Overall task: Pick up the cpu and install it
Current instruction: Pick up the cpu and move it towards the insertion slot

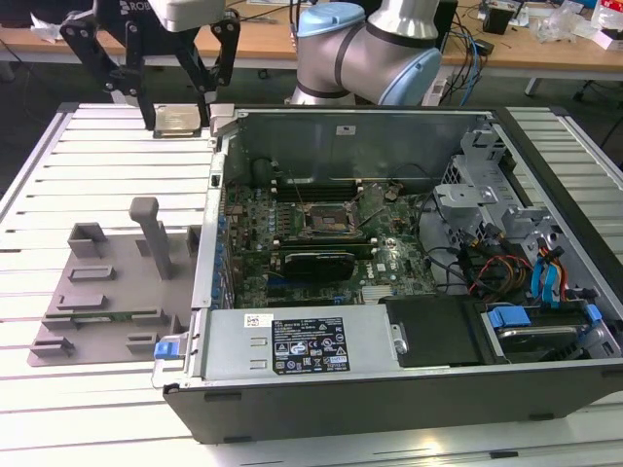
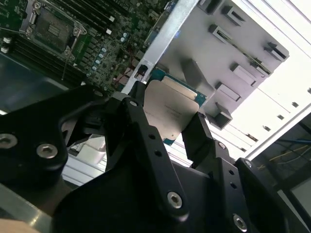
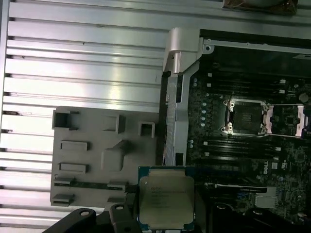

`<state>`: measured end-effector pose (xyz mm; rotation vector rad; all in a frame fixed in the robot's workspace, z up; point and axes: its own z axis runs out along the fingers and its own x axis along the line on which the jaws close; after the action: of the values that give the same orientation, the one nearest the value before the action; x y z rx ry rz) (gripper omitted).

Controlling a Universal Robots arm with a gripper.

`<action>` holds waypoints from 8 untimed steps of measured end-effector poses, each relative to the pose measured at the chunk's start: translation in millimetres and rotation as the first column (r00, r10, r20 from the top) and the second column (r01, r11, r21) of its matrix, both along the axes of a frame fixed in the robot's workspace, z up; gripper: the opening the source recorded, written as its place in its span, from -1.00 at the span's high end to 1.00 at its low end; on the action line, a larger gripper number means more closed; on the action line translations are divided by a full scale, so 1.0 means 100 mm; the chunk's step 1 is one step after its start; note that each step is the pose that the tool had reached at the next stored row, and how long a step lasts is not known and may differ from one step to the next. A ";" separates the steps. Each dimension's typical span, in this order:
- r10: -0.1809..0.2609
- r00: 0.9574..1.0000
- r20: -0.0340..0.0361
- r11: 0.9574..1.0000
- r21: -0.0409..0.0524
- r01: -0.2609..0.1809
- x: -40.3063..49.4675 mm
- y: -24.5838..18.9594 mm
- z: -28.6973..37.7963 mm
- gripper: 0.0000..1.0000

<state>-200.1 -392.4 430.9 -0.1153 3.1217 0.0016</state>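
The jaws are seen clenched on the cpu, one pressed to each of two opposite edges. The cpu is held flat and level in the air, well above the slatted worktop. In both wrist views its silvery metal top is turned up toward the wrist, and a green rim is visible around it. The chip is a little longer than it is wide. Its edges are lined up roughly with the case wall.

Below the jaws, the grey plate with its upright posts is laid on the worktop. The open case is set just beside that plate, on the exterior view's right of the jaws. Inside the case, the dark socket is seen with its metal bracket swung open. The socket is well apart from the jaws, and nothing is seated in it.
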 end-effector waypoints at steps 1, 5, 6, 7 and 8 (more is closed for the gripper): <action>0.000 1.000 0.000 1.000 0.000 0.000 0.027 0.000 0.000 -0.10; 0.000 1.000 0.000 1.000 0.000 0.000 0.130 0.000 0.000 -0.10; 0.000 1.000 0.000 1.000 0.000 0.000 0.146 0.000 0.000 -0.10; 0.000 1.000 0.000 1.000 0.000 0.000 0.169 0.000 0.000 -0.10; 0.000 1.000 0.000 1.000 0.000 0.000 0.193 0.000 0.000 -0.10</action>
<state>-180.8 -392.4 430.9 -0.1153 3.1221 0.0017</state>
